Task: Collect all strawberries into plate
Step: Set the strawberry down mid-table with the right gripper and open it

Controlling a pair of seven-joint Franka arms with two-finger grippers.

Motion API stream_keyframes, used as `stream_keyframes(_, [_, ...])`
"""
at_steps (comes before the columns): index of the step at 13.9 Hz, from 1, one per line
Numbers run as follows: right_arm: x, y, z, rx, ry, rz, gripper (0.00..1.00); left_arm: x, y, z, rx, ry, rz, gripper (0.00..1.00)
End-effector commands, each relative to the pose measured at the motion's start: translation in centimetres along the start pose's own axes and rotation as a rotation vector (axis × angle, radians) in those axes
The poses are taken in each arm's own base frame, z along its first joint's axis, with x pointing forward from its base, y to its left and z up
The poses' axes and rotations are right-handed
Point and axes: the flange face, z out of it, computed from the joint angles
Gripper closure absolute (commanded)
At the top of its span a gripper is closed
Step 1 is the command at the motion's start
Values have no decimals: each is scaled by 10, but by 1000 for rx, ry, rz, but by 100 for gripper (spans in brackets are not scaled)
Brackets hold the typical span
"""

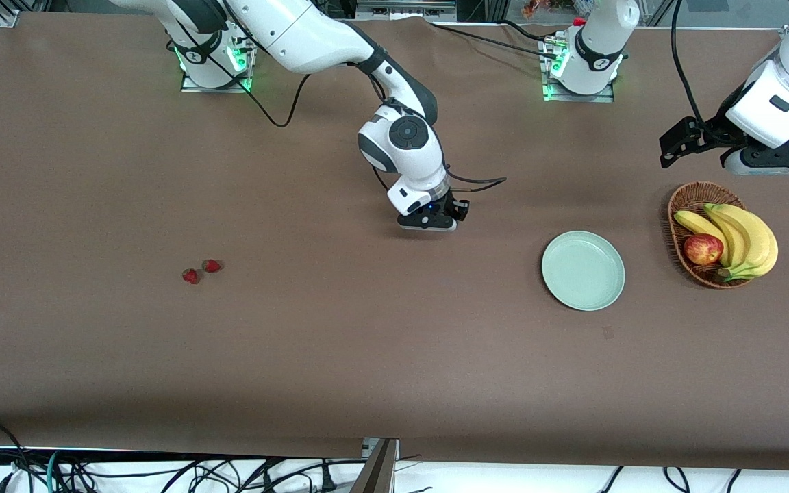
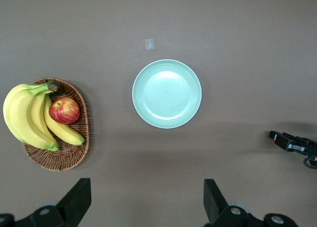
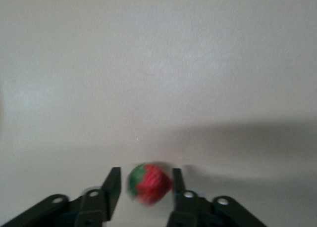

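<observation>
Two strawberries [image 1: 211, 266] [image 1: 191, 276] lie side by side on the brown table toward the right arm's end. A third strawberry [image 3: 151, 184], red with a green cap, shows blurred between the parted fingers of my right gripper [image 3: 145, 173], with a gap on one side. That gripper [image 1: 429, 222] hangs low over the bare middle of the table, well short of the plate [image 1: 583, 270]. The mint-green plate [image 2: 167, 93] holds nothing. My left gripper [image 2: 147, 202] waits high over the table near the plate, open and holding nothing.
A wicker basket [image 1: 682, 202] with bananas [image 1: 744, 236] and a red apple [image 1: 703, 248] stands beside the plate toward the left arm's end. A small mark [image 1: 607, 332] lies on the cloth nearer the camera than the plate. Cables trail along the front edge.
</observation>
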Motion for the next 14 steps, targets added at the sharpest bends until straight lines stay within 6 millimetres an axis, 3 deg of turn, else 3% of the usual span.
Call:
stream_keyframes(1, [41,3,-34,-10,8,31,0,3,2,-5,-17,-9,4,0])
stream_keyframes(3, [86,23,-68,-104,-42,-7,0,3,2,-6,-17,-7,4,0])
stream_keyframes(8, [191,131,-129,-271,-193,-185,0,3,2,-6,-17,-7,4,0])
stream_keyframes(10, [227,181,-136,-303,-230,-170,0,3,2,-6,-17,-7,4,0])
stream_keyframes(14, [273,289,-139,-361,-354,-250,0,1,2,-5,-16,-18,5,0])
